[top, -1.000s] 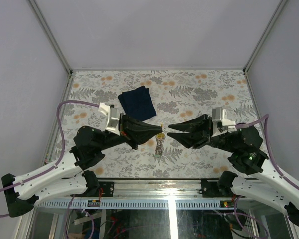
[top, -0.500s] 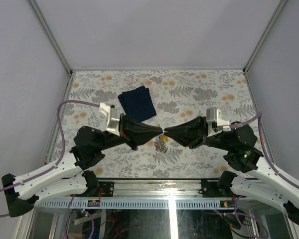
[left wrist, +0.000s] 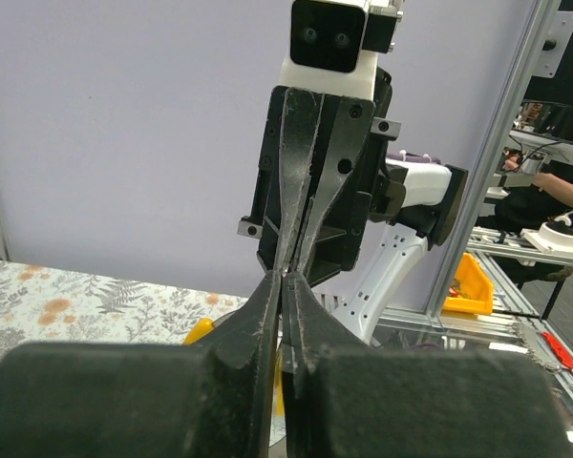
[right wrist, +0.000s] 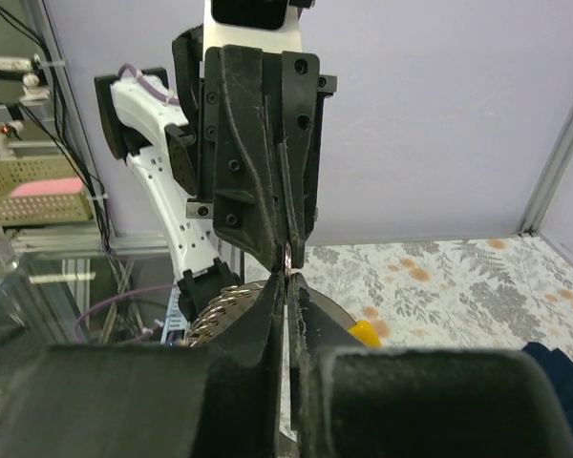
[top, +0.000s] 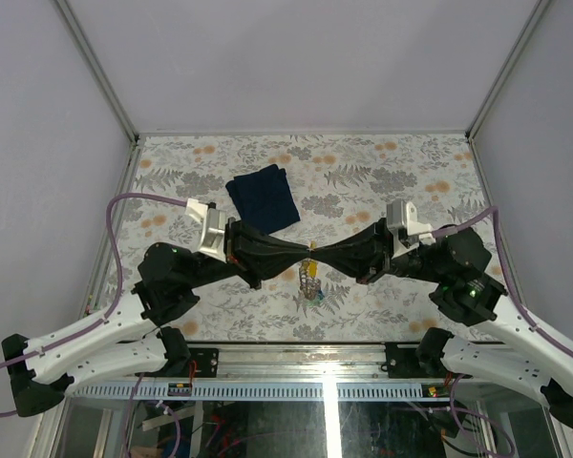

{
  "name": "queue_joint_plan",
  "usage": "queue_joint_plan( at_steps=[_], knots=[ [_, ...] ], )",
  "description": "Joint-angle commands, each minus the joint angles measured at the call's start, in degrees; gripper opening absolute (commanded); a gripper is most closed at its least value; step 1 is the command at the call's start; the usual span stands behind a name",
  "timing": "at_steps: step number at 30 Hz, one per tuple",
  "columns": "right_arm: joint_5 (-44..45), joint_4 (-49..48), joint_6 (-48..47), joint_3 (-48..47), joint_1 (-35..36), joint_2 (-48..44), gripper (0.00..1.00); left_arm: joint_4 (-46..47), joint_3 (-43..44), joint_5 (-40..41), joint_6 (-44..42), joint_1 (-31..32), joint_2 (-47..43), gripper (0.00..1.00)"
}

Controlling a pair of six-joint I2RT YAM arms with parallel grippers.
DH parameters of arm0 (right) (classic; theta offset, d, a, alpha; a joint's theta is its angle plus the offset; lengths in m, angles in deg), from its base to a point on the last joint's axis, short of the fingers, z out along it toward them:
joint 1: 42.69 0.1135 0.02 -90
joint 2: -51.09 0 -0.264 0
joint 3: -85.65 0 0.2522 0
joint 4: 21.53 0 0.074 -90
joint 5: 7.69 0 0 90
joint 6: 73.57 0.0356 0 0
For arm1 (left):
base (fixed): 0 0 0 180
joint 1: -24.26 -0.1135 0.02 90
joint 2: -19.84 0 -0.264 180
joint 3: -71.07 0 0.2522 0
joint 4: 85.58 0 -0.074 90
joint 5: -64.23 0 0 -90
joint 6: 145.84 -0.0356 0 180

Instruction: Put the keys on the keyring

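The left gripper [top: 305,249] and right gripper [top: 318,250] meet tip to tip above the surface [top: 382,172], both pinched shut on the keyring [right wrist: 286,256]. The keys [top: 308,281] dangle just beneath; a navy cloth [top: 264,197] lies behind.

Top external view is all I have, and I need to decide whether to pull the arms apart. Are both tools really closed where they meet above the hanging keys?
Observer: Yes. The left wrist view shows the left tool shut tight, and the right tool facing it tip to tip, also shut.
Operator: Is anything caught between them?
Observer: In the right wrist view a bit of thin wire, probably the keyring, shows at the touching tips. I cannot tell which tool pinches it.
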Motion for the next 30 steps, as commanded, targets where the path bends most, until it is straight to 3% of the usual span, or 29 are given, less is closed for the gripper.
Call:
queue_joint_plan(
  at_steps=[1,8,17,30],
  knots=[
    [-1.8,8.6,-4.9,-7.1,0.3,0.4,0.00,1.2,2.6,0.1,-1.2,0.4,-0.4,0.07],
    [0.5,36.1,-15.1,-20.0,0.3,3.2,0.00,-8.0,5.8,-0.9,-5.1,0.4,-0.9,0.21],
    [3.4,71.3,-20.6,-45.6,0.3,18.3,0.00,-19.5,9.9,-3.1,-10.0,0.4,1.8,0.25],
    [3.5,83.5,-22.2,-56.6,0.3,26.1,0.00,-21.6,11.5,-6.0,-11.1,0.4,4.4,0.26]
  ],
)
